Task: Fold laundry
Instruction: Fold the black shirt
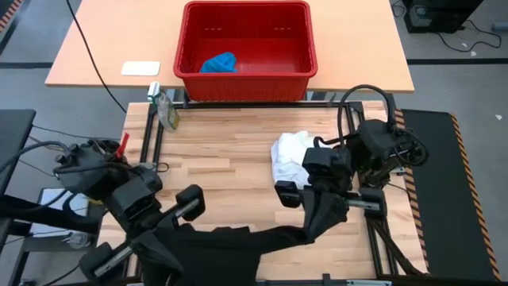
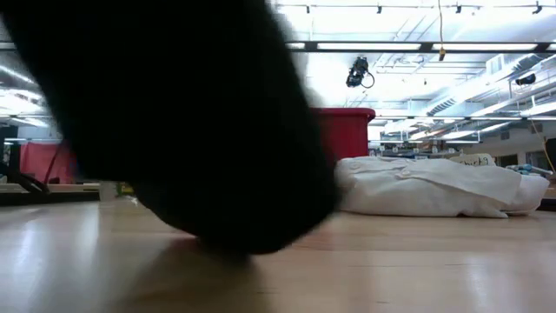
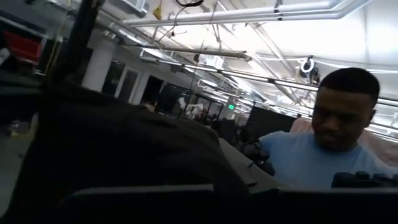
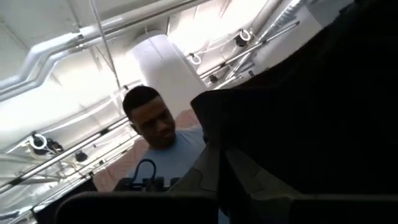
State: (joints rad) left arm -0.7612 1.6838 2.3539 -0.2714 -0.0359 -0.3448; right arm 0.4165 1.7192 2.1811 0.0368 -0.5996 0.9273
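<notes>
Three garments were in view. Black garment [image 1: 238, 238] was stretched in the air along the near edge of the counter [image 1: 230, 151], slung between both arms, its middle sagging; in the low view it hung as a dark mass close to the lens, its lowest fold at or just above the counter surface. White garment [image 1: 290, 157] lay bunched on the counter, right of centre, just beside the right arm. Blue garment [image 1: 219, 63] lay in the red basket [image 1: 246, 48] on the far table.

Risks, as judged: the sagging middle could drag and bunch when laid down, giving a crooked fold. The hanging right end could catch the white garment and pull it along. A grip on a thin edge could slip, dropping one end.

Left gripper [image 1: 163, 238] was at the near-left, closed tight on the black garment's left end. Right gripper [image 1: 317, 218] was at the near-right, closed tight on its right end, the cloth draped over it. Both wrist views pointed upward, with black cloth across them and a person in a light blue shirt [image 4: 174, 155] beyond.
</notes>
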